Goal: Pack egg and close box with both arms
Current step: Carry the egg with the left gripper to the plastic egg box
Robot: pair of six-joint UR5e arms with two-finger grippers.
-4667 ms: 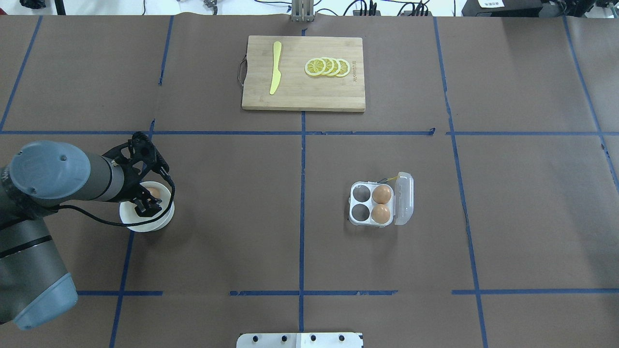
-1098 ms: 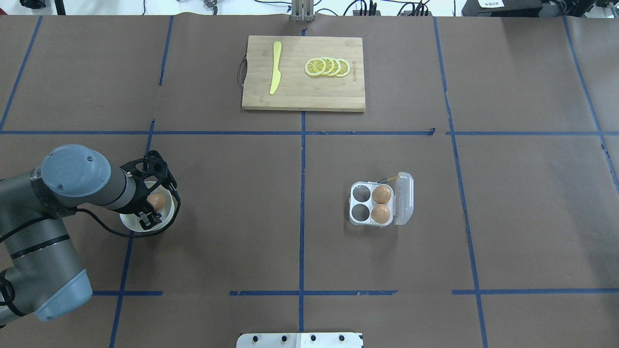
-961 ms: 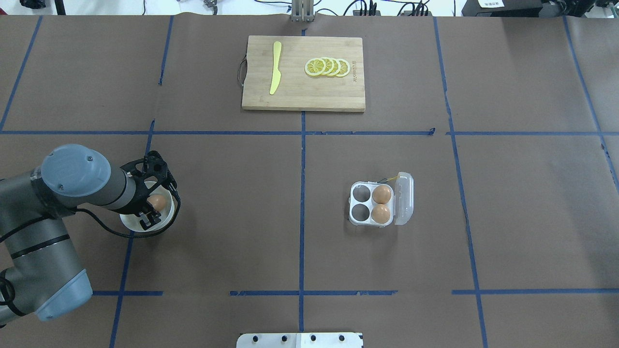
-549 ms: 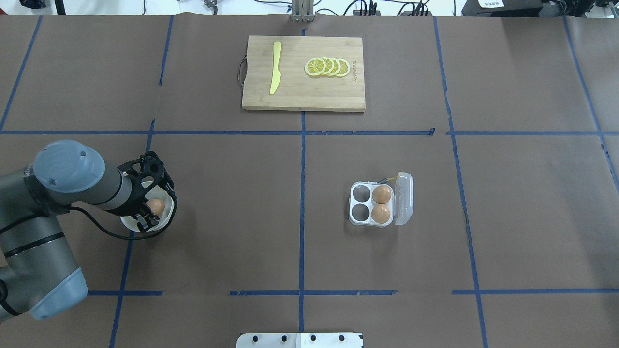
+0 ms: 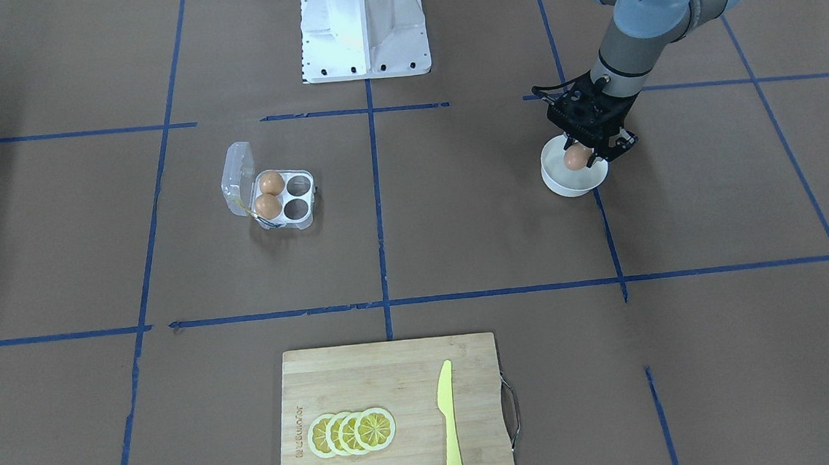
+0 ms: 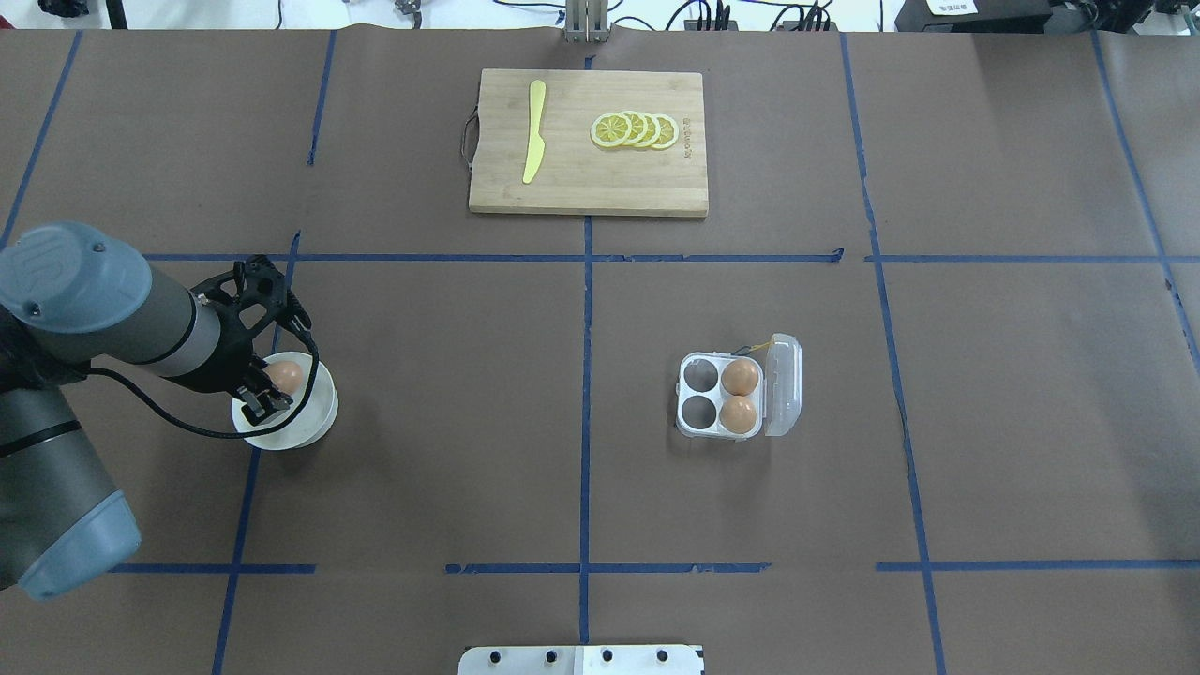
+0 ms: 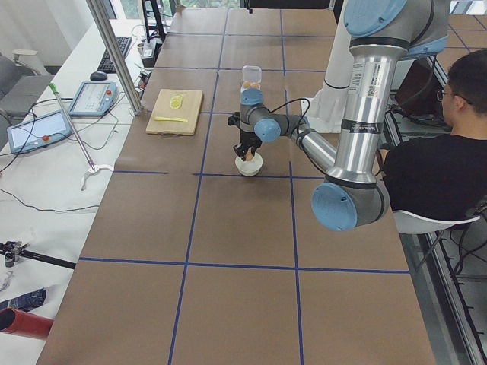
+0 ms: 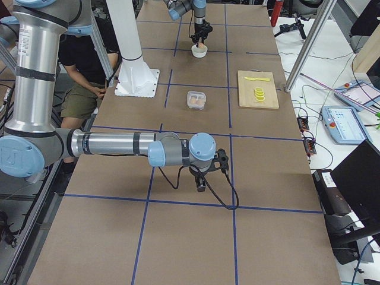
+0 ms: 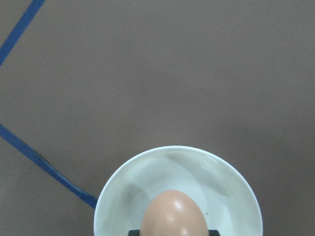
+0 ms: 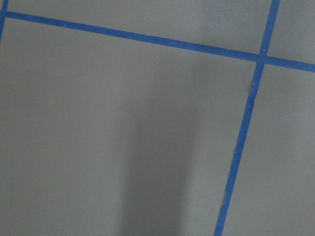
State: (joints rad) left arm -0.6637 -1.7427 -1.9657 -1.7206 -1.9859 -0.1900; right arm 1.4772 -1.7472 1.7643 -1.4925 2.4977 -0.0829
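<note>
Lifted in the last half second: left gripper (image 6: pixel 267 386) pinching the egg (image 6: pixel 282 377), now hanging above the white bowl (image 6: pixel 314 412) and no more low inside it. Means pick looks done, with carry to the box (image 6: pixel 722 394) to come next, lid open there and two cells on the bowl side free. Right gripper (image 8: pixel 202 183) is spread open.

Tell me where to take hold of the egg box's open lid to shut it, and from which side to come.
Take the lid by its free long edge, opposite the hinge, coming from the robot's right. It stands open on that side of the box, hinged beside the two filled cells, so pushing leftward there should swing it over.
</note>
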